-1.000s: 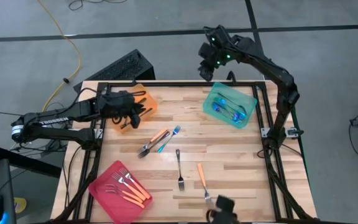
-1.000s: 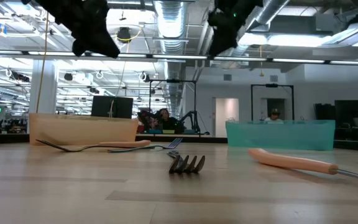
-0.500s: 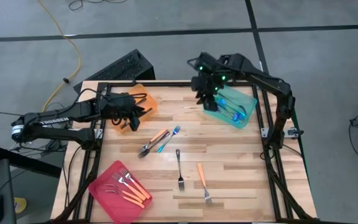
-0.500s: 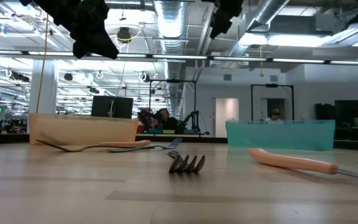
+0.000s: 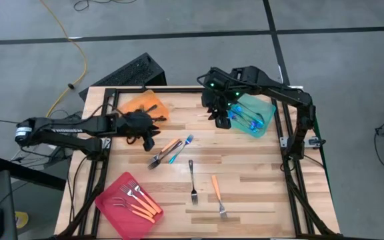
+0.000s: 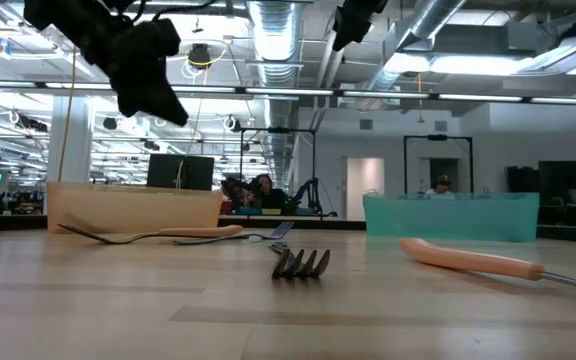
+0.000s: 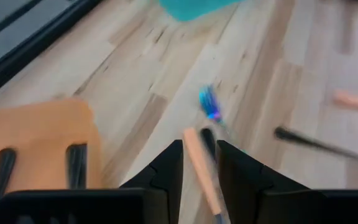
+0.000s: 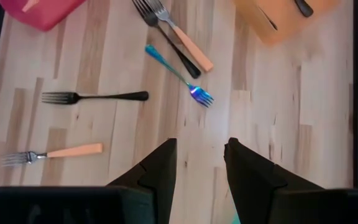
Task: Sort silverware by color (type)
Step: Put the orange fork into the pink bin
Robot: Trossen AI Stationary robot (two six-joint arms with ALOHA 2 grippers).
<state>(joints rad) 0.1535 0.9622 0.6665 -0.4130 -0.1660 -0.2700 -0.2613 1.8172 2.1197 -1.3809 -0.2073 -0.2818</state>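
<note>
A: Where do the forks lie, counting from the teal tray [image 5: 253,115]?

B: Blue-handled ones lie inside it. Toward the table [image 5: 259,173] middle from that tray, three lie bunched: an orange fork [image 5: 167,149], a dark one beside it and a blue fork [image 5: 181,147]. Farther from the tray, a lone dark fork [image 5: 193,180] and a second orange one [image 5: 217,193] lie apart. Several orange-handled forks sit in the pink tray [image 5: 127,198], at the corner farthest from the teal tray.

A: And the end effectors?

B: The left end effector [image 5: 147,135] hangs just beside the orange tray [image 5: 144,105], on the side facing the bunch. Its fingers [image 7: 166,171] stand a narrow gap apart, with nothing between them. The right end effector [image 5: 219,115] hovers at the teal tray's inner edge, fingers [image 8: 160,165] moderately apart, empty too.
</note>
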